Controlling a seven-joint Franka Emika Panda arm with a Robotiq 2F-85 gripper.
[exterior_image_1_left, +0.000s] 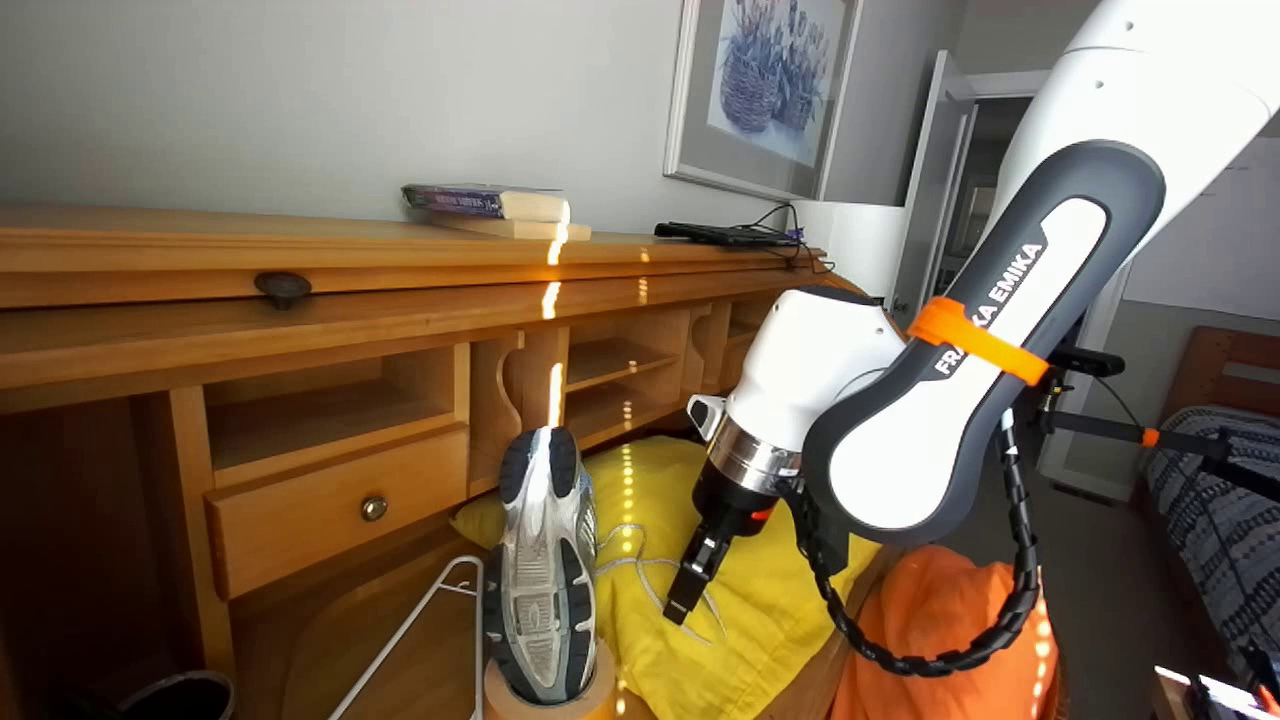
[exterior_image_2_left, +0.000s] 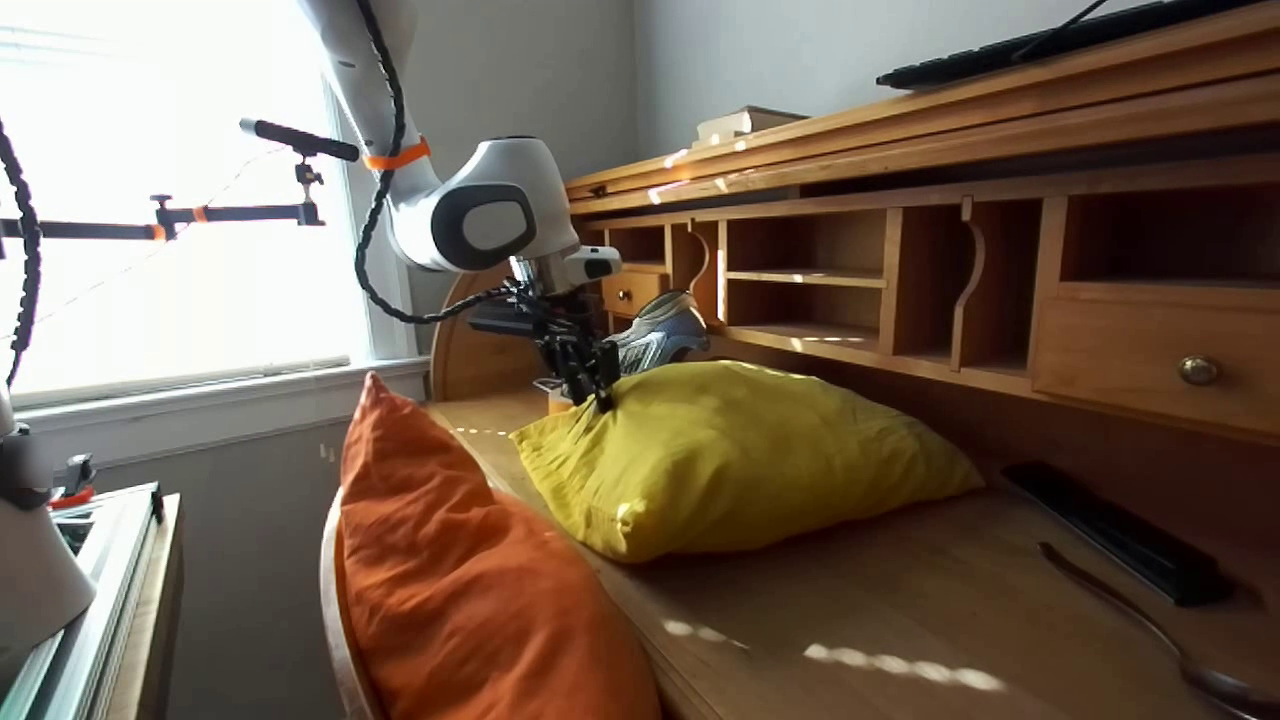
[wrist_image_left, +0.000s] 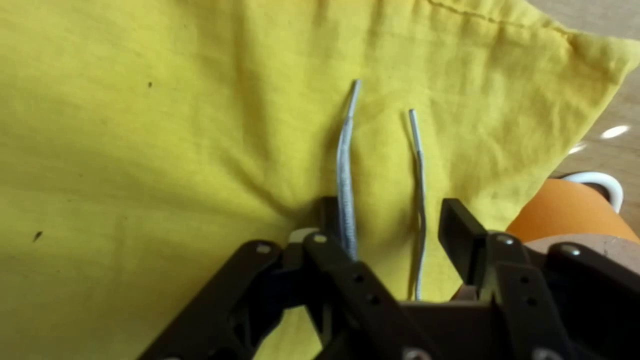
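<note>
Claw (wrist_image_left: 392, 220), gripping nothing, its fingers (wrist_image_left: 460, 240) spread apart, tips down at the yellow pillow (exterior_image_2_left: 760, 460). Between them lie a thick lace (wrist_image_left: 344, 170), just beside one finger with contact uncertain, and a thin lace (wrist_image_left: 421, 200), within the gap. Both trail over the cloth from the shoe (exterior_image_1_left: 540, 570), which stands on end beside the pillow, sole exposed in an exterior view, its lower end at an orange roll (wrist_image_left: 570, 207). Pillow on the desk (exterior_image_2_left: 800, 620), creased near one fingertip. White hanger (exterior_image_1_left: 388, 645) just beside the shoe; orange pillow (exterior_image_2_left: 470, 590) along the desk's edge.
</note>
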